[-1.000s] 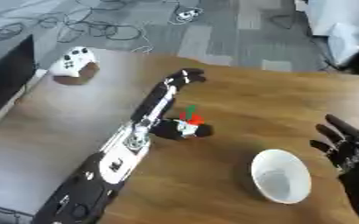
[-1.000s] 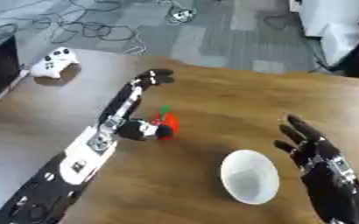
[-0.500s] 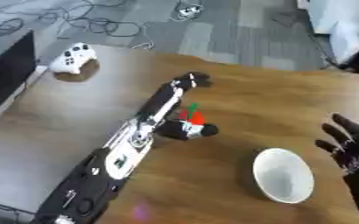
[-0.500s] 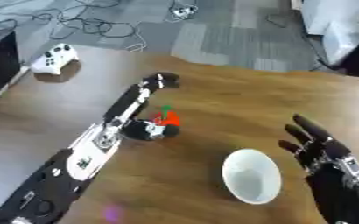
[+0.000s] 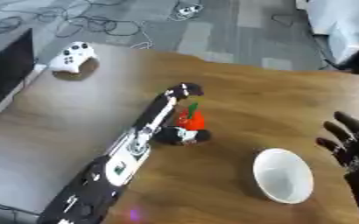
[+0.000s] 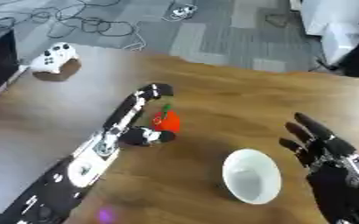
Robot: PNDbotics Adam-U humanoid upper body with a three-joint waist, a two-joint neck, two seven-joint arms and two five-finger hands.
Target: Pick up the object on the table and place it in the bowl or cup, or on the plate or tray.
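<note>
1. Left hand (image 5: 181, 135) hovers above the bench (image 5: 244, 100), fingers curled beside the red object (image 5: 190, 120); grip cannot be confirmed.
2. Right hand (image 6: 320, 146) hovers at right, fingers spread apart.
3. White bowl (image 5: 283, 175) sits near-right of the object.

The small object (image 5: 190, 119) lies on the table (image 5: 251, 100), left of and behind the bowl (image 5: 283, 176), near the left hand (image 5: 180, 134).

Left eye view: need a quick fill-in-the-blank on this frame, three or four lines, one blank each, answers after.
1. The small red object with a green top lies near the robot's ____ arm.
2. The white bowl holds ____.
3. The right hand is ____, fingers spread, touching nothing.
4. The white game controller sits near the table's far ____ corner.

Missing words: left; nothing; open; left
</note>
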